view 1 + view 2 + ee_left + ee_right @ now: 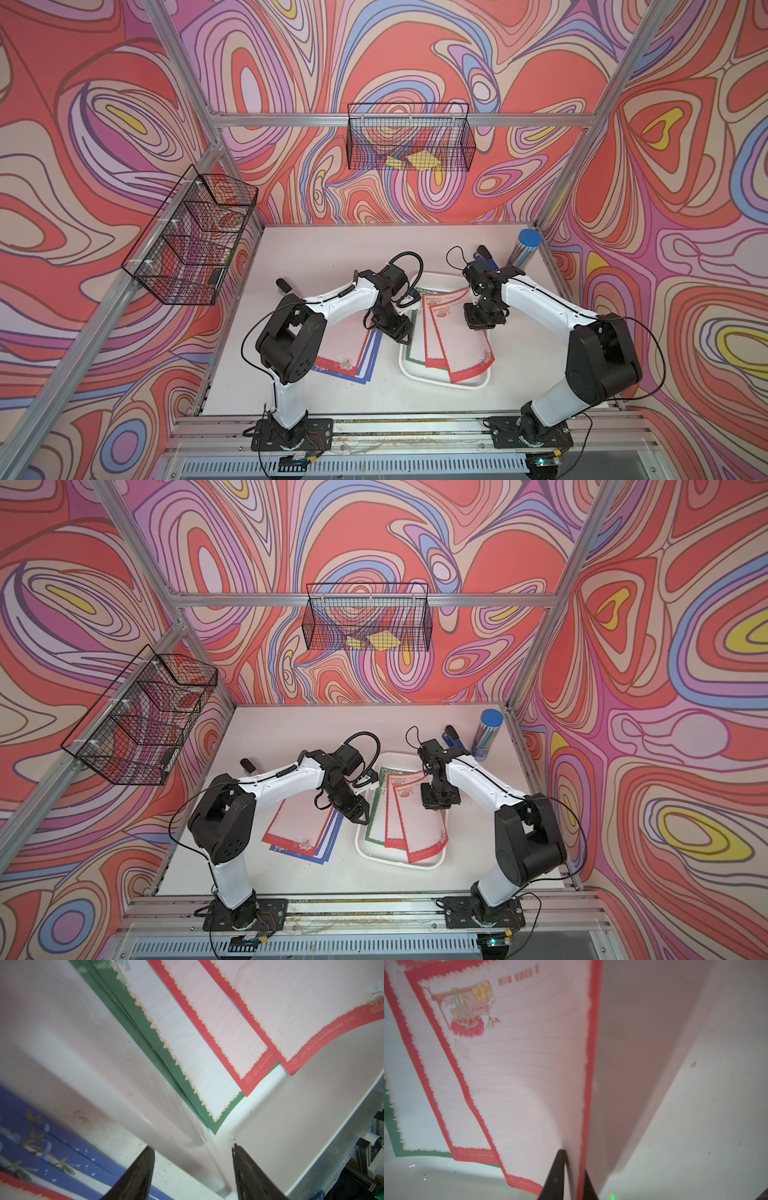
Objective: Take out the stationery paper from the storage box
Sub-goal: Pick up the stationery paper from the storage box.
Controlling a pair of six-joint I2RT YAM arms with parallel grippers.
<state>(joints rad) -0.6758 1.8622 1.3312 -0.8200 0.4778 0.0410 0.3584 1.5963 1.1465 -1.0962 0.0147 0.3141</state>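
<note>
While our right gripper (573,1160) pinches just the edge of the top red-bordered sheet (529,1064) in the white storage tray (436,380), left gripper (192,1146) open and empty, we risk that slim hold slipping or tearing paper

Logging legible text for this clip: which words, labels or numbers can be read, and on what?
"ALL THE BEAUTY IS FOR YOU": bottom border of the top red-bordered sheet, left wrist view.
"TY IS FOR YOU": second red-bordered sheet, start covered.
Cursive word in the top sheet's header picture, right wrist view: too blurred to read.
Top views: nothing legible.
</note>
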